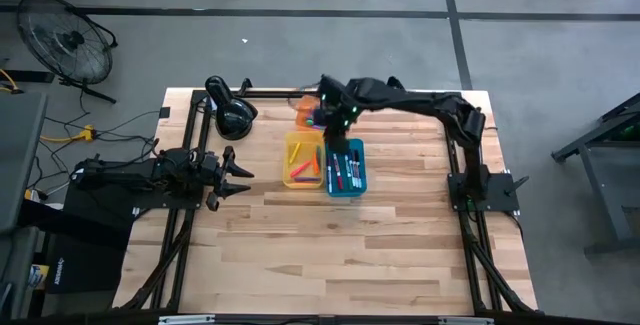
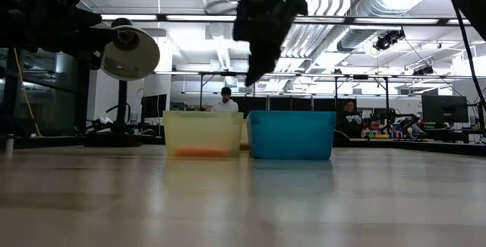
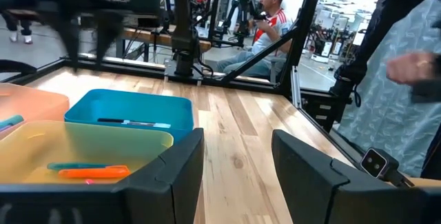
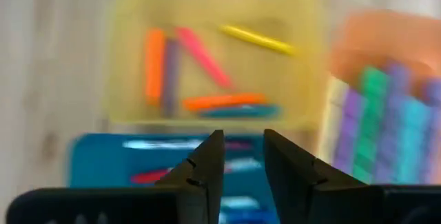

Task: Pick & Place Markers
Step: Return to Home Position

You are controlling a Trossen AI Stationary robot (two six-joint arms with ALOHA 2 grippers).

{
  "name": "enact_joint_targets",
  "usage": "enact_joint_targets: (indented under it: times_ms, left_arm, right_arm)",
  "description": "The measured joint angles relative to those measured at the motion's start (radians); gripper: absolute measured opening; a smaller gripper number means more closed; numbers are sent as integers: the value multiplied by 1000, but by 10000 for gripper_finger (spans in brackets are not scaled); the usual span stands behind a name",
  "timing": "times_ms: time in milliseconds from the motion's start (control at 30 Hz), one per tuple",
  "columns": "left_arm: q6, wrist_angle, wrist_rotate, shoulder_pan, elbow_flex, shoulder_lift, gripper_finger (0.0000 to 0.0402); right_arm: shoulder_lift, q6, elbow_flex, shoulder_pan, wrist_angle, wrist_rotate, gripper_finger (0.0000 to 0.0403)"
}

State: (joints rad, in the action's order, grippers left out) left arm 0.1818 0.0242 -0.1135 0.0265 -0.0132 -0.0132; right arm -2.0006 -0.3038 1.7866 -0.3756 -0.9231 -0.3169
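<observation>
Three trays stand at the table's far middle: orange (image 1: 304,115), yellow (image 1: 302,161) and blue (image 1: 347,169). Orange, pink and yellow markers (image 4: 207,65) lie in the yellow tray's bottom. Dark, red and blue markers (image 1: 346,171) lie in the blue tray, and purple, green and blue ones (image 4: 386,120) in the orange tray. My right gripper (image 4: 241,156) hangs high over the trays, slanting down, its fingers a little apart with nothing between them. My left gripper (image 3: 238,162) waits open and level at the table's left, pointing at the yellow tray (image 3: 83,148).
A black desk lamp (image 1: 232,115) stands on the table left of the orange tray. The table's black frame rails (image 1: 455,145) run along the sides. People (image 2: 225,102) sit beyond the far edge, and a person's hand (image 3: 413,65) shows beyond the table.
</observation>
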Motion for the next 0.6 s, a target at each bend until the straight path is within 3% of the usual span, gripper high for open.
enact_joint_targets:
  times_ms: [67,167,367,600]
  left_arm:
    - [0,0,0,0,0,0,170]
    - [0,0,0,0,0,0,170]
    - [0,0,3,0,0,0,170]
    - [0,0,1,0,0,0,170]
  right_arm:
    - [0,0,-13,48,34,-38,87]
    - [15,15,-126,115,226,-92,83]
    - [85,122,-447,191,534,-79,74]
    - [255,278,-862,208,989,-88,71]
